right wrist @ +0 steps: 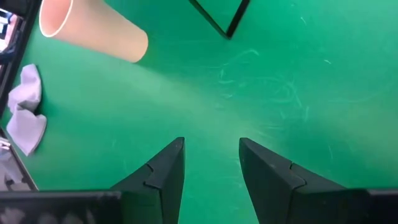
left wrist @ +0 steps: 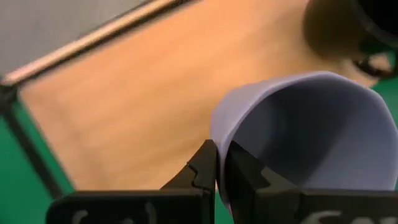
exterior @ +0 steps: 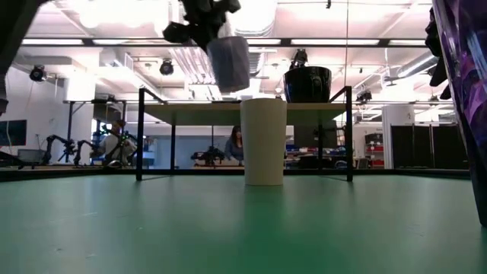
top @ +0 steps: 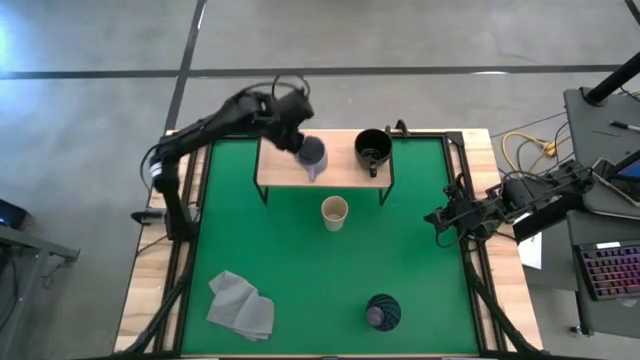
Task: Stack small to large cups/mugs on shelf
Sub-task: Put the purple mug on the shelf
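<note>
The left hand (top: 300,143), clenched on the lavender-grey mug's (top: 313,155) rim, held it above the shelf (top: 280,170) beside the black mug (top: 372,148), needing lowering; the right hand (top: 443,217) waited released

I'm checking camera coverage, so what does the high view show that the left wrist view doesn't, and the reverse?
Only the high view shows the cream cup and dark tumbler on the green mat, the grey cloth, and the right gripper waiting at the mat's right edge. Only the left wrist view shows the left gripper with its fingers pinching the lavender mug's rim. Both show the lavender mug over the shelf, with the black mug beside it.
</note>
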You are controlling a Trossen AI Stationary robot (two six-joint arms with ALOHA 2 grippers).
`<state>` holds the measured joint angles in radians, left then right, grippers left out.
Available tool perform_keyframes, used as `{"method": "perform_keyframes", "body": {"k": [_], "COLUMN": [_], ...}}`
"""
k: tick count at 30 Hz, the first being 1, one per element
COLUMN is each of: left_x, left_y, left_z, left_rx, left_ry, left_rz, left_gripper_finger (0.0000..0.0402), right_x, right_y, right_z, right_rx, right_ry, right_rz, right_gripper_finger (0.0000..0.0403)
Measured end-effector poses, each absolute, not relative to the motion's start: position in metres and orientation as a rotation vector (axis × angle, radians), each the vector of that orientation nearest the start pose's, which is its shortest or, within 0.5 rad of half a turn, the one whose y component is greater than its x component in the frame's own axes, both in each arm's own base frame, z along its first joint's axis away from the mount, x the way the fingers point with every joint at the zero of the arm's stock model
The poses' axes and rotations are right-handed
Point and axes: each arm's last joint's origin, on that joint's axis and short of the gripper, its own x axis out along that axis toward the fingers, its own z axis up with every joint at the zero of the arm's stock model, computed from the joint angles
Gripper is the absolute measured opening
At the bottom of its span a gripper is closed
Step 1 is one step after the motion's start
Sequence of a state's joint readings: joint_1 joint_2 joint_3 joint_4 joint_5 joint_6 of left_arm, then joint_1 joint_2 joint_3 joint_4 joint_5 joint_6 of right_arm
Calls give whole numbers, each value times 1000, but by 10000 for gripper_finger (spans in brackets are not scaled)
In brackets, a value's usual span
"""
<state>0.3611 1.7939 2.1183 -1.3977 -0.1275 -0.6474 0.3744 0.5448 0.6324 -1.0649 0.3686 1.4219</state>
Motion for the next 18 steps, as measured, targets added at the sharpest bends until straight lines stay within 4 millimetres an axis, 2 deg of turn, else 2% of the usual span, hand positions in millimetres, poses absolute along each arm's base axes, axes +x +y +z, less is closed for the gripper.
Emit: {"method": "perform_keyframes", "body": {"k": [5,9,12,18], "left_x": [338,358,365,369], "left_y": [142,150,153,158], "left_z": [414,396,382,389], "left_rx": [-671,-638,-623,-608], "left_ry": [888,960,1020,922], "left_rz": [688,671,671,660], "left_gripper_finger": [0,0,0,0], "right_x": [86,90,92,93], "right_y": [22,23,23,23], "right_z": [243,244,246,246], "right_rx": [980,987,996,1005], "right_ry": [717,675,637,624], "right_rz": [-624,-636,-630,-631], "right_gripper_finger": [146,146,146,146]}}
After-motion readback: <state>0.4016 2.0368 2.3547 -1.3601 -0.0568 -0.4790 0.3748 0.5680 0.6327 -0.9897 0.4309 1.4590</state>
